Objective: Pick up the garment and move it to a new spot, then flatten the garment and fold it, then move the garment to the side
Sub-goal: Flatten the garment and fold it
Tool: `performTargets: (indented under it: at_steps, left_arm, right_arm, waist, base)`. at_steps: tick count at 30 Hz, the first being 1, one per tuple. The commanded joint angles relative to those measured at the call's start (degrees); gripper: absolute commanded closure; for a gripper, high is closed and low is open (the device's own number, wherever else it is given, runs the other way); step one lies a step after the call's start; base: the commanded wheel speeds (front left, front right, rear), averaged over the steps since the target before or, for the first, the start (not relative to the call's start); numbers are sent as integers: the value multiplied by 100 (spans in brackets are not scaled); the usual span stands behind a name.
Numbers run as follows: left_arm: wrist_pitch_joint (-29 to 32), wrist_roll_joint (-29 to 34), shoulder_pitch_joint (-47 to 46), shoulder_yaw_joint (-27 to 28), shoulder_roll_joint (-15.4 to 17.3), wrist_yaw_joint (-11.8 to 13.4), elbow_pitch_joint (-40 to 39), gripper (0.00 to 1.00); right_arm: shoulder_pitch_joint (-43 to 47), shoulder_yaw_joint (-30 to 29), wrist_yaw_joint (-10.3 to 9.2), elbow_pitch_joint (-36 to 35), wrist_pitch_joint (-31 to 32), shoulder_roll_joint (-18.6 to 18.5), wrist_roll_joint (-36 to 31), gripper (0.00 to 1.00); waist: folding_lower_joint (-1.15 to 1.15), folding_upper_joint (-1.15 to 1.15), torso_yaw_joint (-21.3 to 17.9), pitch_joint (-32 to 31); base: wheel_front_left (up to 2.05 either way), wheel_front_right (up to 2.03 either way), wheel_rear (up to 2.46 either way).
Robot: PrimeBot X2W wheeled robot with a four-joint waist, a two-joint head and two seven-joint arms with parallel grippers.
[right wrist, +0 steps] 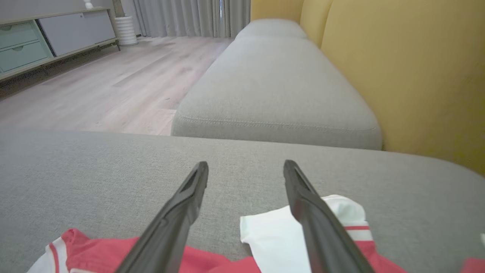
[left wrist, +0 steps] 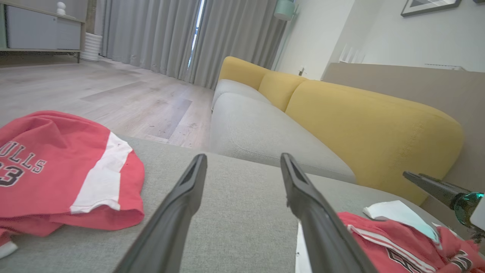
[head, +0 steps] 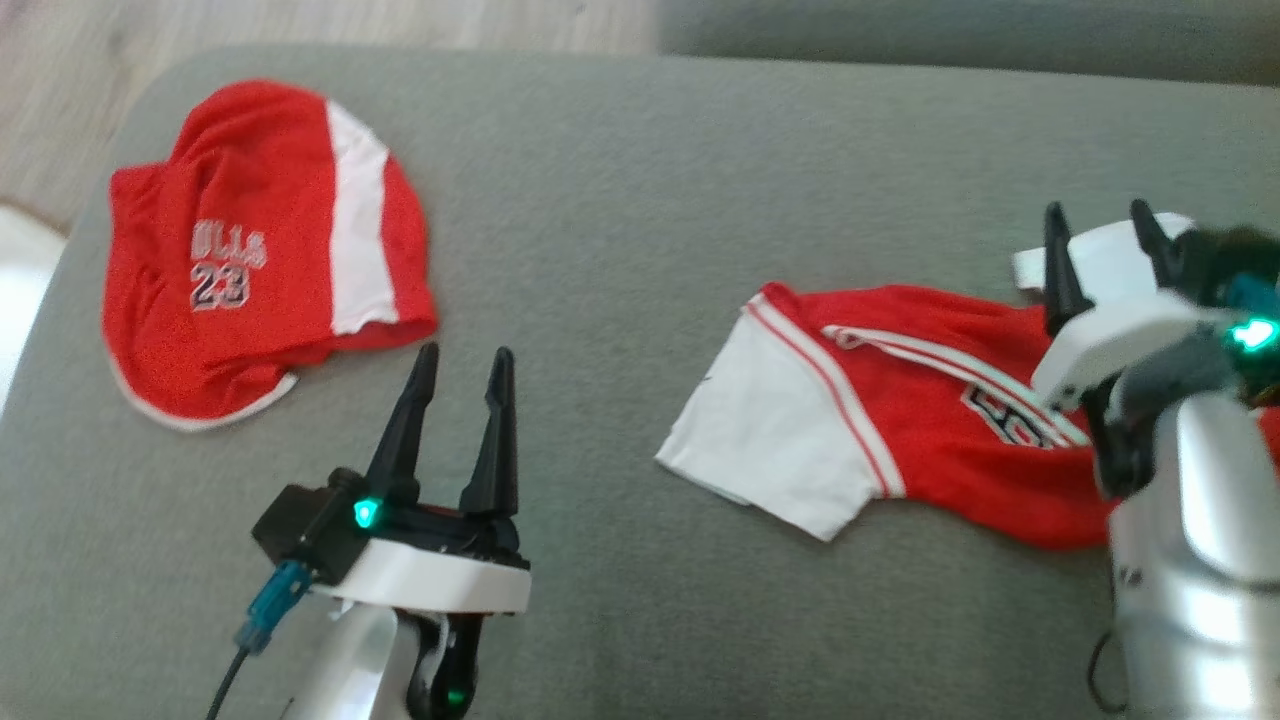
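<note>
Two open end effectors, left (head: 466,350) beside shorts (head: 250,300), right (head: 1097,207) seemingly above jersey (head: 930,450).

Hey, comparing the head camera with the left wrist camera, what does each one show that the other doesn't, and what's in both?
Head view's extras: the right arm's silver forearm and the green light on the left wrist.
Left wrist view's extras: the yellow sofa backrest, grey curtains and a framed picture on the wall.
Shared: the red shorts numbered 23, the red jersey, the grey cushion they lie on, and the open left gripper.
</note>
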Motion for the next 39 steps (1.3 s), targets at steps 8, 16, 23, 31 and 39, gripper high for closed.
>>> performTargets:
  at_steps: [8, 16, 23, 31, 39]
  left_arm:
    - [-55, -160, -315, 11, 13, -26, -91, 0]
    - [-55, -142, -416, 18, 13, -29, 67, 0]
    - [-55, -156, -480, -16, 12, -30, 22, 0]
    - [-55, -178, -453, -60, 12, -31, 20, 0]
    - [-55, -305, -512, -177, 12, -32, -31, 0]
  right_arm:
    - [-1054, -612, -4, 1412, 975, -308, -517, 0]
    - [-1243, -757, -4, 2115, 1200, -355, -527, 0]
    - [-1397, -969, -4, 2535, 1168, -419, -478, 100]
    - [-1776, -653, -4, 2614, 552, -340, -157, 100]
    - [-2862, -114, -4, 2334, 130, -344, 447, 100]
  waist:
    - [-2, 0, 567, 411]
    - [-2, 0, 561, 378]
    - [-2, 0, 553, 454]
    - [-2, 0, 612, 491]
    - [-2, 0, 864, 646]
  base:
    - [0, 0, 0]
    - [0, 0, 0]
    - [0, 0, 0]
    - [0, 0, 0]
    - [0, 0, 0]
